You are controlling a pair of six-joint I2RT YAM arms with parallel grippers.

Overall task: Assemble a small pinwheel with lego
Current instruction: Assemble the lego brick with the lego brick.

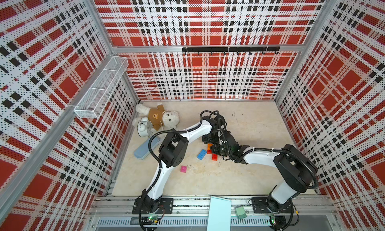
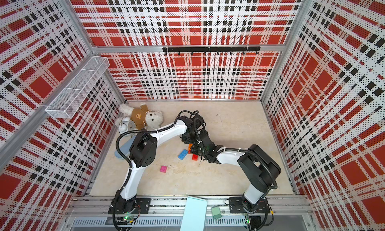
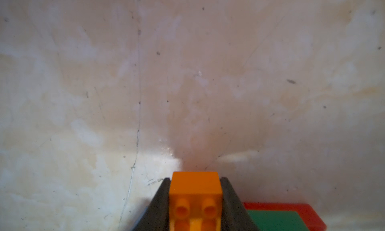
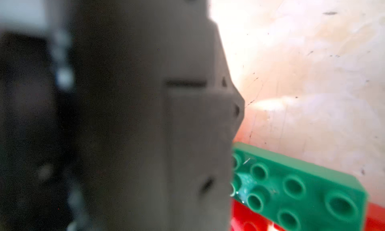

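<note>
My left gripper (image 3: 195, 179) is shut on an orange lego brick (image 3: 194, 190), studs facing the camera, low over the table. Beside it sits a green brick (image 3: 275, 219) stacked on a red brick (image 3: 277, 206). The right wrist view shows the same green brick (image 4: 302, 184) on red (image 4: 245, 217), with the left gripper's blurred grey body filling most of the picture. In both top views the two grippers meet over this cluster: orange (image 1: 209, 146), red (image 1: 214, 157), right gripper (image 1: 216, 149) shut against it. A blue brick (image 1: 202, 154) and a pink square brick (image 1: 183, 169) lie loose.
A teddy bear (image 1: 160, 117), a white alarm clock (image 1: 144, 126) and a pale blue case (image 1: 143, 149) sit at the back left. A wire basket (image 1: 100, 90) and a black hook rail (image 1: 229, 49) hang on the walls. A light blue card (image 1: 218, 213) leans at the front edge.
</note>
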